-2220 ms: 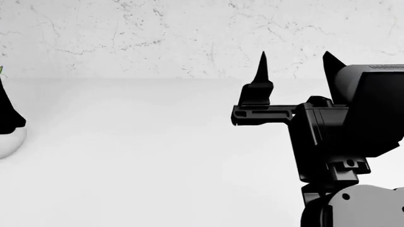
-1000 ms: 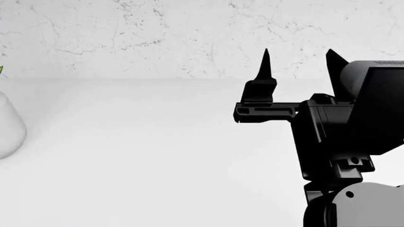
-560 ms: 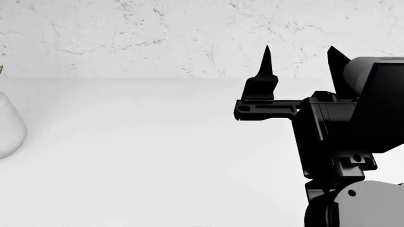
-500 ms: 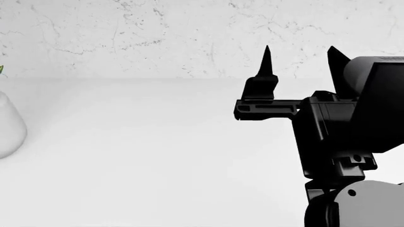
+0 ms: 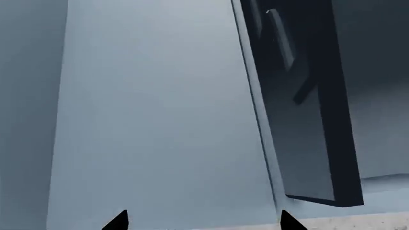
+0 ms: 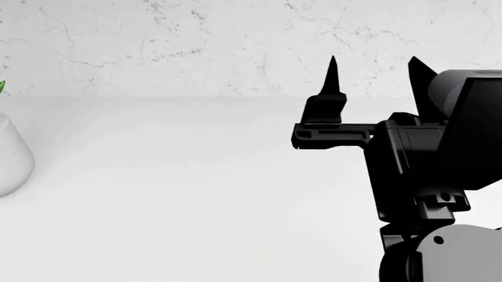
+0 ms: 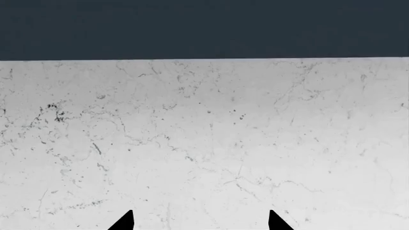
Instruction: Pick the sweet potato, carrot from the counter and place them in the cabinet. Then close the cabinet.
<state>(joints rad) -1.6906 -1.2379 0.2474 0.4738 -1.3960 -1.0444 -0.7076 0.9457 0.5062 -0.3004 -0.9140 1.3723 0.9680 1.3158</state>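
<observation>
1. Since the earliest frame, the left arm's dark shape has gone from the head view's left edge, baring the white rounded object (image 6: 12, 157) with a green sprig above it; the right gripper (image 6: 370, 79) has crept slightly right and up.
2. At far left in the head view, that white object rests on the counter (image 6: 180, 200), cut off by the frame edge.
3. The counter runs back to a marbled white wall (image 6: 196, 47); neither the sweet potato nor the carrot shows in any view.
4. Right of centre, the right gripper points upward, its two black fingers spread well apart with nothing between them.
5. Its wrist camera faces the marbled wall, with a dark band (image 7: 204, 28) across the far side.
6. The left gripper (image 5: 201, 221) shows only in its own wrist view, as two black fingertips (image 5: 118, 221) set wide apart and holding nothing.
7. That camera faces a pale grey-blue cabinet panel (image 5: 153, 120) beside a dark door (image 5: 307, 124) standing ajar, a bar handle (image 5: 281, 38) on its face.
</observation>
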